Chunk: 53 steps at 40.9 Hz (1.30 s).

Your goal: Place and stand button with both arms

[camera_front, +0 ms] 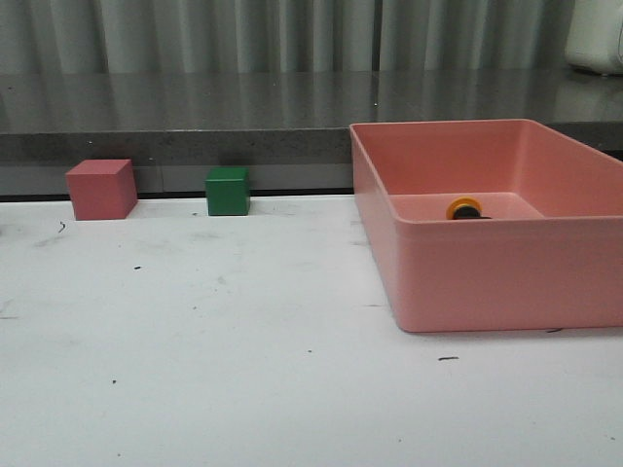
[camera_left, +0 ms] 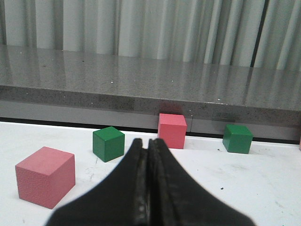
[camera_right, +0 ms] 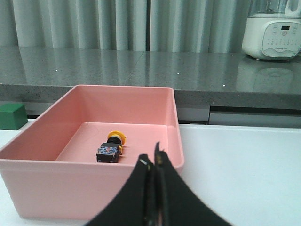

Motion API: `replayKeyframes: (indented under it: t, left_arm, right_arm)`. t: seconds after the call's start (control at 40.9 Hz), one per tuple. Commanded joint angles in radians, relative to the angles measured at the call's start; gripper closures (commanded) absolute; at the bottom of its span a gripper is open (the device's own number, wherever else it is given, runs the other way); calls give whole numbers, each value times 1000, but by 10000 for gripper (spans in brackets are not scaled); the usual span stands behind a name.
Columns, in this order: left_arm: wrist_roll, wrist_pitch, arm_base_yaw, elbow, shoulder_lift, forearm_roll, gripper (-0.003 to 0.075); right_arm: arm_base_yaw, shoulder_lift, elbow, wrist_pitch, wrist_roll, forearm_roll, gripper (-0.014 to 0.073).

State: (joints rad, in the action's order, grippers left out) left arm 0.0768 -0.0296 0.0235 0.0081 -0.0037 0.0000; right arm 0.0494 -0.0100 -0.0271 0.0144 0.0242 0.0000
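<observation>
- button (camera_front: 466, 209): in the front view only its yellow cap and a sliver of black show above the near wall of the pink bin (camera_front: 487, 277); the rest is hidden by that wall.
- button, right wrist view (camera_right: 110, 147): seen whole, lying on its side on the bin floor, toward the far end. long axis runs roughly front to back, yellow cap toward the far wall, black base with bluish terminals toward the camera. not standing.
- arms: neither shows in the front view; only the fingers appear, each at the lower edge of its own wrist view and cut off there.
- left gripper (camera_left: 148, 188): fingers pressed together, nothing between them. held low over the white table (camera_front: 214, 370), aimed level toward the grey counter.
- right gripper (camera_right: 154, 193): fingers pressed together, nothing held. it sits outside the bin, near its near corner, aimed level across the bin; apart from the button.
- blocks: front view shows one red cube (camera_front: 101, 189) and one green cube (camera_front: 228, 192) at the table's far edge; left wrist view shows four, two red and two green.
- white appliance (camera_right: 276, 29): on the counter, partly cut off by the frame.
</observation>
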Motion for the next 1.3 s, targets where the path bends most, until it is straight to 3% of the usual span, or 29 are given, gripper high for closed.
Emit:
replayKeyframes:
  t: [0.0,0.196,0.66,0.807,1.272]
  left_arm:
    - [-1,114,-7,12,-23,0,740]
    - [-1,99,-7,-118,-17,0,740]
    - [-1,-317,-7,-598,251,0,740]
    - [-1,-358,-7,-610,335,0,740]
    - [-1,-361,-7,-553,452,0,740]
  right_arm:
    - [-3,-18,3,-97,-6,0,662]
    - [-3,-18,105,-53,-6,0,662]
    - [-3,230,533,291,-6,0,662]
    - [-3,335,588,371,-6,0,662]
    - [-3,542,588,433,-6,0,662]
